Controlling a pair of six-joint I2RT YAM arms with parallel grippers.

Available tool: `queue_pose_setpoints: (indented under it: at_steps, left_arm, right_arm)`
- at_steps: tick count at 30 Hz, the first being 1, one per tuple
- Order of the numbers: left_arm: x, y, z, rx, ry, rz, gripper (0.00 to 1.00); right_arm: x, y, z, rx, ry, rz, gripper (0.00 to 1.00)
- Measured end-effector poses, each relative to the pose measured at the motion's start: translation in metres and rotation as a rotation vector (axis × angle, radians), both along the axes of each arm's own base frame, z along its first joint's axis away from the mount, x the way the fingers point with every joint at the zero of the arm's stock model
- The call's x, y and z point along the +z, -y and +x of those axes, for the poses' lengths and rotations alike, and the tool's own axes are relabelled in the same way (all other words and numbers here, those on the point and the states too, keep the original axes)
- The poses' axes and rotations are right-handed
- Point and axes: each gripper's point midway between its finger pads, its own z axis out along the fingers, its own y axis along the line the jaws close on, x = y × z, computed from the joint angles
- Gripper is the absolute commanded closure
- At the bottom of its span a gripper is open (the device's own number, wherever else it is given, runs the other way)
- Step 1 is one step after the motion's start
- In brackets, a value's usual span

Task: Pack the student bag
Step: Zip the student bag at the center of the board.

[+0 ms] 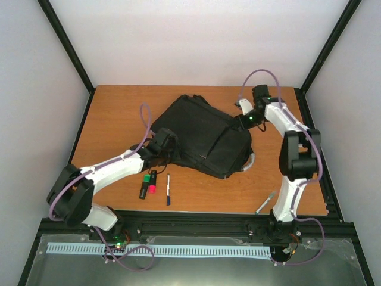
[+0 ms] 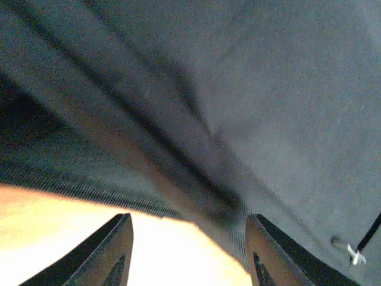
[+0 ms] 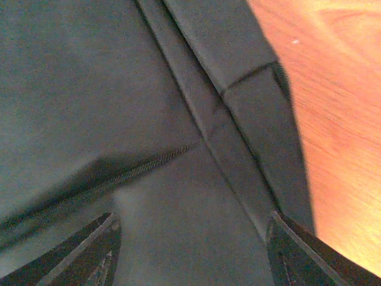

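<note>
Top external: large black soft fabric backpack (image 1: 202,134); left end effector (image 1: 166,146), right end effector (image 1: 244,121) both gaping at eight, two o'clock; its slack fabric likely slipping any pinch.

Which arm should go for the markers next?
Left. The left pincer hangs open at the student bag's near-left edge, and the markers lie close by, toward its base. The right pincer, also open, sits at the bag's far-right corner, with the bag in between.

Top view evenly lit, soft shadows. Wrist views blurry: student bag (image 2: 268,89) dim, table (image 2: 47,238) overexposed.
</note>
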Motion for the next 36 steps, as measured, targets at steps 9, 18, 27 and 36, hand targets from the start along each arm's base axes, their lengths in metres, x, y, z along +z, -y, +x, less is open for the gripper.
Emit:
queue_pose_setpoints:
  at_steps: [9, 18, 27, 36]
  left_arm:
    - [0.061, 0.043, -0.052, -0.355, 0.197, 0.202, 0.49]
    - [0.091, 0.097, -0.073, -0.896, 0.461, 0.372, 0.37]
    - [0.075, 0.132, -0.097, -1.234, 0.553, 0.418, 0.38]
    - [0.050, 0.144, -0.094, -1.348, 0.609, 0.526, 0.38]
  right_arm:
    - [0.127, 0.037, -0.062, -0.057, 0.309, 0.003, 0.01]
    - [0.113, 0.115, -0.098, -0.279, 0.249, 0.099, 0.07]
    - [0.098, 0.108, -0.142, -0.150, 0.200, 0.168, 0.24]
    - [0.074, 0.096, -0.165, -0.115, 0.122, 0.208, 0.28]
